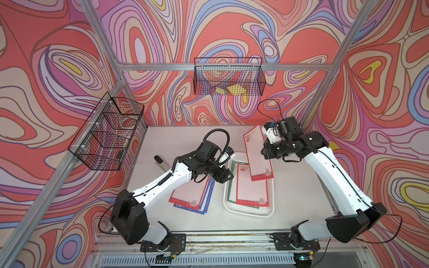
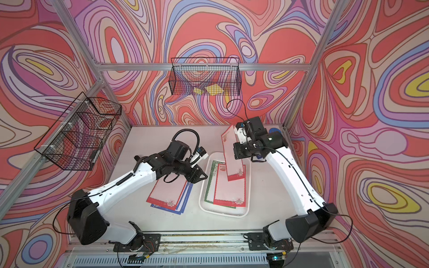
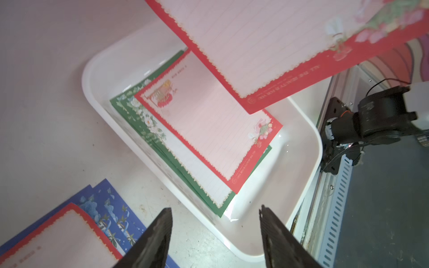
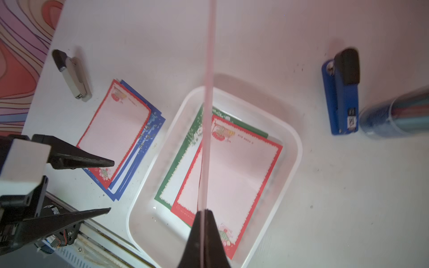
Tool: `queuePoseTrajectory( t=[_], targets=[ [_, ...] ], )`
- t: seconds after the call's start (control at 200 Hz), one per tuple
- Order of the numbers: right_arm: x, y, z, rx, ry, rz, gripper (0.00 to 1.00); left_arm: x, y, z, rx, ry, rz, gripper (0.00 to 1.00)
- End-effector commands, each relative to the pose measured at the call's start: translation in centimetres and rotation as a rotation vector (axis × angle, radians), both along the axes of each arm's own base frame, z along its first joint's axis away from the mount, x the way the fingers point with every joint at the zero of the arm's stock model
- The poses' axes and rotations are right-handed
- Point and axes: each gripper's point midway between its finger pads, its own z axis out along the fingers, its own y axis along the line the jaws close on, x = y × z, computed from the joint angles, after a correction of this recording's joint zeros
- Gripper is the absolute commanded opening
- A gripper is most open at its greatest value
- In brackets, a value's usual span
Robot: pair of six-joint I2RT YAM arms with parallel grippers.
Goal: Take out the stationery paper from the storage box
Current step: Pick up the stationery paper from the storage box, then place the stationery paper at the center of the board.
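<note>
The right gripper (image 4: 204,212) was clamped on a red-bordered sheet (image 1: 257,155), which its own wrist view showed only edge-on, as a blurred pink line. Both top views showed it raised and tilted above the storage box (image 1: 232,210). More stationery paper (image 3: 209,139) lay in the box, red over green, and a red-over-blue pile (image 1: 188,197) lay just beside it. The left gripper (image 3: 216,208) hovered empty, jaws wide, between pile and box. Only the right wrist view plainly showed a blue stapler (image 4: 341,97) and a clear tube (image 4: 399,116), cut off at the frame edge. Gold lettering on the red borders was unreadable.
</note>
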Motion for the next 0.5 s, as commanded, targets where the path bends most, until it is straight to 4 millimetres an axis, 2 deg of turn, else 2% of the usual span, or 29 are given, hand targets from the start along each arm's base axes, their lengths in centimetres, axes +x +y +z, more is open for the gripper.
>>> queuePoseTrajectory(
  t=[0.0,0.1,0.23,0.365,0.496],
  targets=[
    [-0.4,0.9,5.6,0.038,-0.27,0.114,0.0,0.7,-1.1,6.4,-0.233,-0.183,-0.02,0.64],
    [-2.2,2.1,9.9,0.112,-0.532,0.253,0.0,0.3,-1.1,11.2,-0.372,-0.307,-0.037,0.63],
    [-5.2,2.6,14.6,0.181,-0.836,0.358,0.0,-0.7,-1.0,15.8,-0.475,-0.406,-0.076,0.64],
    [-7.9,3.6,16.9,0.261,-0.975,0.473,0.0,-2.5,-0.4,19.0,-0.539,-0.499,-0.147,0.64],
    [-10.5,4.4,18.7,0.355,-1.071,0.568,0.0,-4.8,1.0,21.4,-0.578,-0.613,-0.206,0.64]
  ],
)
